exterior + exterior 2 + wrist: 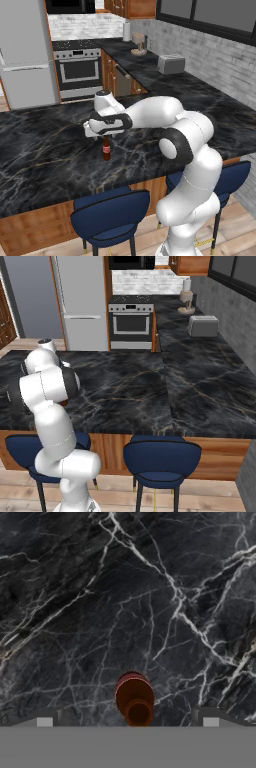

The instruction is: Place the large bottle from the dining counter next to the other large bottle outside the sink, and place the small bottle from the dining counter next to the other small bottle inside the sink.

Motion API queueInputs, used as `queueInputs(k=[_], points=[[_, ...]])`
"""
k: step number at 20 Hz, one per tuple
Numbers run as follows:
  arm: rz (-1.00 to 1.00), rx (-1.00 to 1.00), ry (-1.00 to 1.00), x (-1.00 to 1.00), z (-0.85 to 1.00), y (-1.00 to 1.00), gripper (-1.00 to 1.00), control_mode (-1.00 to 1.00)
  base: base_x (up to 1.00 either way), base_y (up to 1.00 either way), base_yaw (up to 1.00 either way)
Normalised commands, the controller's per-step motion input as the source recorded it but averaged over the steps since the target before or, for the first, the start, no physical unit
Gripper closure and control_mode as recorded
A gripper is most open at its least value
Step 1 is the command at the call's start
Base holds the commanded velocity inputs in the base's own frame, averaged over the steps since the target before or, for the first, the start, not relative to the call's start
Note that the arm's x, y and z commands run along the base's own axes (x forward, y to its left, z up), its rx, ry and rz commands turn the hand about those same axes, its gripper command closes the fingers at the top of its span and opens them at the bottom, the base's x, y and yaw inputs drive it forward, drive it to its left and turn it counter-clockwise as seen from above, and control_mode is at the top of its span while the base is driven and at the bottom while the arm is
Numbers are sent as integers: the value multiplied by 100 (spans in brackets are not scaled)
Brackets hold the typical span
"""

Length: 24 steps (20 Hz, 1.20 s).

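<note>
left base: I see the brown bottle (pixel 106 148) upright on the dining counter (pixel 45 150), the gripper (pixel 102 134) just above it | right base: my arm hides the bottle; toaster (pixel 203 326) far right | hand: bottle top (pixel 134 699) between my fingertips (pixel 44 721), jaws spread wide, grasping nothing

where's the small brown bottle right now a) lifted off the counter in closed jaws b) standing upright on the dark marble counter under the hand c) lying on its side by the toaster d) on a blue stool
b, the small brown bottle stands upright on the dark marble counter, directly below the gripper, whose jaws stand open to either side of its neck.
</note>
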Motion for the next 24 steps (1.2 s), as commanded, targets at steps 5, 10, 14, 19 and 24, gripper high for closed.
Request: queueInputs(k=[5,10,14,19,24], points=[[-5,0,0,-1,0,-5,-100,-100,0,0,0],[-5,0,-1,-1,-6,-8,-100,-100,0,0,0],[-5,0,-3,-3,-11,-5,-100,-100,0,0,0],[-1,0,-1,0,-14,0,-100,-100,0,0,0],[0,0,0,5,-18,0,-100,-100,0,0,0]])
